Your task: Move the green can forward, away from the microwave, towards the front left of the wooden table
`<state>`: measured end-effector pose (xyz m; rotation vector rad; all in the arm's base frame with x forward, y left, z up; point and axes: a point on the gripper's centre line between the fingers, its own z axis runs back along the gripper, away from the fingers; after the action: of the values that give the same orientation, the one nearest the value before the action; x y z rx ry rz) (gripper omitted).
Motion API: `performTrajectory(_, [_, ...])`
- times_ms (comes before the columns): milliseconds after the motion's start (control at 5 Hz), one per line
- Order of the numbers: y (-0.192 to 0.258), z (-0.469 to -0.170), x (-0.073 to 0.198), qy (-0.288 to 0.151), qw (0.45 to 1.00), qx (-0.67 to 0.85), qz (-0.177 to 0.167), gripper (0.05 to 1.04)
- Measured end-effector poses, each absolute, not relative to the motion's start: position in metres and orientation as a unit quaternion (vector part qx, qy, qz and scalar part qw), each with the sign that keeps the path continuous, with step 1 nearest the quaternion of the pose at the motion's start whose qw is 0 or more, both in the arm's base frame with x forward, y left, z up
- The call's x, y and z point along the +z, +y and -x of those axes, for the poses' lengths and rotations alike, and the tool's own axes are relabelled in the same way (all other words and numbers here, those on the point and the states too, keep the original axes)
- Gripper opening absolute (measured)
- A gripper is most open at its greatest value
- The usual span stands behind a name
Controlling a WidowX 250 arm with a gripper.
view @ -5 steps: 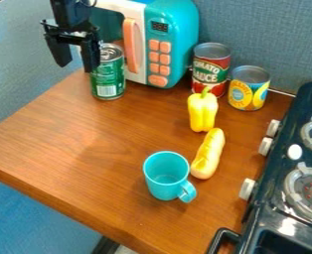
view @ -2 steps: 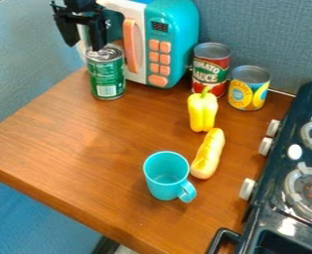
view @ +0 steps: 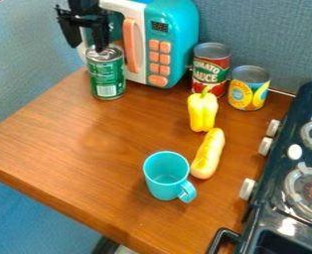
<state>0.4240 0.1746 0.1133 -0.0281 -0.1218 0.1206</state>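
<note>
"Green can (view: 107,75) beside the microwave (view: 176,30): is it held?"

"No, the gripper (view: 87,48) has its 2 fingers apart, near the can's rim. Centre them around it before any squeeze, or it could tip."

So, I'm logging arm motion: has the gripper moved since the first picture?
Yes, the gripper has shifted up and slightly rightward in view, against the green can.

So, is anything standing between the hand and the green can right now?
Nothing visible stands between the hand and the green can: one fingertip shows right at its lid, though I can't tell whether they touch. The toy microwave is close beside the can, not in that gap.
</note>
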Motion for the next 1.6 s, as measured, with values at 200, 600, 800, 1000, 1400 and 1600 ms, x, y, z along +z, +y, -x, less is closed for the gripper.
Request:
performTrajectory(200, [0.173,-0.434,0.108,-0.061,0.996,0.07,-0.012,1.001])
performTrajectory(600, [0.172,-0.438,0.099,-0.05,0.995,0.088,-0.01,1.001])
performTrajectory(800, [0.173,-0.431,0.096,-0.047,0.994,0.098,-0.017,1.001])
performTrajectory(1000, [0.171,-0.417,0.095,-0.025,0.994,0.105,-0.024,1.001])
performTrajectory(1400, [0.168,-0.402,0.092,0.003,0.993,0.115,-0.012,1.001])
performTrajectory(1600, [0.164,-0.387,0.091,0.021,0.992,0.122,0.004,1.001])
